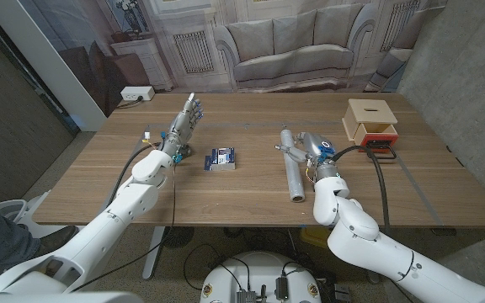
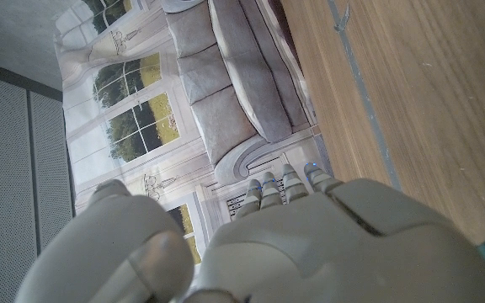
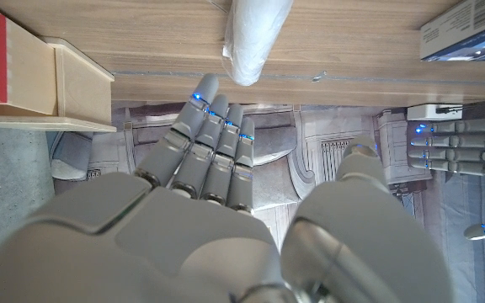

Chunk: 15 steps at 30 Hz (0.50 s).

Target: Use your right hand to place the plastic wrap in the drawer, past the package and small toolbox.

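Plastic wrap, a long whitish-grey roll [image 1: 292, 172], lies on the wooden table [image 1: 242, 198] near its middle, running from far to near, just left of the right hand. In the right wrist view only one rounded end of the roll [image 3: 255, 42] shows; the rest is cut off at the picture's edge, and whether the fingers touch it is hard to tell.

Going left to right: the left hand [image 1: 186, 120] stands raised over the left part of the table, fingers straight and apart, holding nothing. Right of it lies a small blue and white package [image 1: 221, 158], its print too small to read. Next comes the roll, then the right hand [image 1: 311, 146], fingers stretched forward side by side with the thumb apart, gripping nothing. Farthest right stands a pale wooden box with an open drawer [image 1: 373, 123], red on its front, with a dark handle.
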Each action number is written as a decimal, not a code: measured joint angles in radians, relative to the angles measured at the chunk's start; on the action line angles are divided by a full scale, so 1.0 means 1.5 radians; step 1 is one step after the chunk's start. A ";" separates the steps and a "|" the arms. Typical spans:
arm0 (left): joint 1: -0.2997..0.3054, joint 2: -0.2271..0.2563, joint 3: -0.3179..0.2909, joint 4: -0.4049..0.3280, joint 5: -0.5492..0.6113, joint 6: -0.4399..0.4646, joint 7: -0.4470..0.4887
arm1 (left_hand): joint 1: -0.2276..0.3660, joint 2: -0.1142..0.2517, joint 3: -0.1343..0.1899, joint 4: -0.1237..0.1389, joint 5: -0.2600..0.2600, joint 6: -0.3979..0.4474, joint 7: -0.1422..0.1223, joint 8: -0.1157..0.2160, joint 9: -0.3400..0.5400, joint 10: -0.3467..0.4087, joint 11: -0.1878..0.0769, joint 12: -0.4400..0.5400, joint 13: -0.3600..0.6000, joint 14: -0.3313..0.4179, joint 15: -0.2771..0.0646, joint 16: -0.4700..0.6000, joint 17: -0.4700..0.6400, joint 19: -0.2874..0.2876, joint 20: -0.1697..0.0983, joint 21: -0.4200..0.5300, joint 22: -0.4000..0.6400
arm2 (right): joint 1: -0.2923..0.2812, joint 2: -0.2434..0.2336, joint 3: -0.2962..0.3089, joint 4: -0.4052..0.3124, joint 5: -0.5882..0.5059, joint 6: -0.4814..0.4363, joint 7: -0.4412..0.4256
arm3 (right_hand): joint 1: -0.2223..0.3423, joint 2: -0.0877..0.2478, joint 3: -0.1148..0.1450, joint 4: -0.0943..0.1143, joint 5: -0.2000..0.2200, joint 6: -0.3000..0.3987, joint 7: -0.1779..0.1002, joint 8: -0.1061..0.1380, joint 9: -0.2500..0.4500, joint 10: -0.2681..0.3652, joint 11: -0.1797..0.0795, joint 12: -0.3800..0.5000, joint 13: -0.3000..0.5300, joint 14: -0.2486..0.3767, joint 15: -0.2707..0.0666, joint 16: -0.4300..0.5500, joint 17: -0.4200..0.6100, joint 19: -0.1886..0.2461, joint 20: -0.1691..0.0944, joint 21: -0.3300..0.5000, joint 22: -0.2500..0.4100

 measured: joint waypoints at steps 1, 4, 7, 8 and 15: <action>0.000 0.000 0.000 0.000 0.000 0.000 0.000 | 0.000 0.000 0.000 0.000 0.000 0.000 0.000 0.000 0.000 0.000 0.000 0.000 0.000 0.000 0.000 0.000 0.000 0.000 0.000 0.000 0.000 | 0.001 0.000 -0.002 0.000 0.000 0.000 0.000 | 0.000 0.000 -0.002 0.002 0.000 0.000 0.000 0.000 0.000 0.002 -0.002 0.000 0.000 0.002 0.001 0.001 0.000 0.001 -0.001 0.000 0.000; 0.002 0.001 -0.001 -0.002 0.000 -0.001 0.001 | 0.000 0.000 0.000 0.000 0.000 0.000 0.000 0.000 0.000 0.000 0.000 0.000 0.000 0.000 0.000 0.000 0.000 0.000 0.000 0.000 0.000 | 0.013 0.003 -0.015 0.004 -0.008 -0.019 0.007 | -0.002 -0.002 -0.003 0.003 0.000 0.000 0.000 0.000 0.000 0.002 -0.002 0.000 0.000 0.010 0.003 0.001 0.000 0.008 -0.001 0.000 0.000; 0.002 0.001 -0.001 -0.002 -0.001 -0.002 0.001 | -0.003 0.003 0.000 0.000 0.000 0.000 0.000 0.000 0.000 0.000 0.000 0.000 0.000 0.000 0.000 0.000 0.000 0.000 0.000 0.000 0.000 | 0.023 0.007 -0.027 0.008 -0.008 -0.019 0.007 | -0.002 -0.002 -0.008 0.003 0.000 0.000 0.000 0.000 0.000 0.002 -0.002 0.000 0.000 0.010 0.003 0.001 0.000 0.012 -0.005 0.000 0.000; 0.006 0.002 -0.003 -0.005 -0.001 -0.003 0.001 | -0.003 0.003 0.000 0.000 0.000 0.000 0.000 0.000 0.000 0.000 0.000 0.000 0.000 0.000 0.000 0.000 0.000 0.000 0.000 0.000 0.000 | 0.029 0.009 -0.035 0.010 -0.021 -0.049 0.018 | -0.003 -0.003 -0.008 0.003 0.000 0.002 0.002 0.000 0.000 0.002 -0.002 0.000 0.000 0.010 0.003 0.001 0.000 0.012 -0.005 0.000 0.000; 0.008 0.002 -0.005 -0.006 -0.004 -0.006 0.001 | -0.003 0.003 -0.003 0.003 0.000 0.000 0.000 0.000 0.000 0.000 0.000 0.000 0.000 0.000 0.000 0.000 0.000 -0.002 0.002 0.000 0.000 | 0.054 0.018 -0.060 0.021 -0.030 -0.090 0.029 | -0.006 -0.006 -0.010 0.005 0.000 0.007 0.007 0.000 0.000 0.007 0.003 0.000 0.000 0.017 0.002 0.001 0.000 0.019 -0.005 0.000 0.000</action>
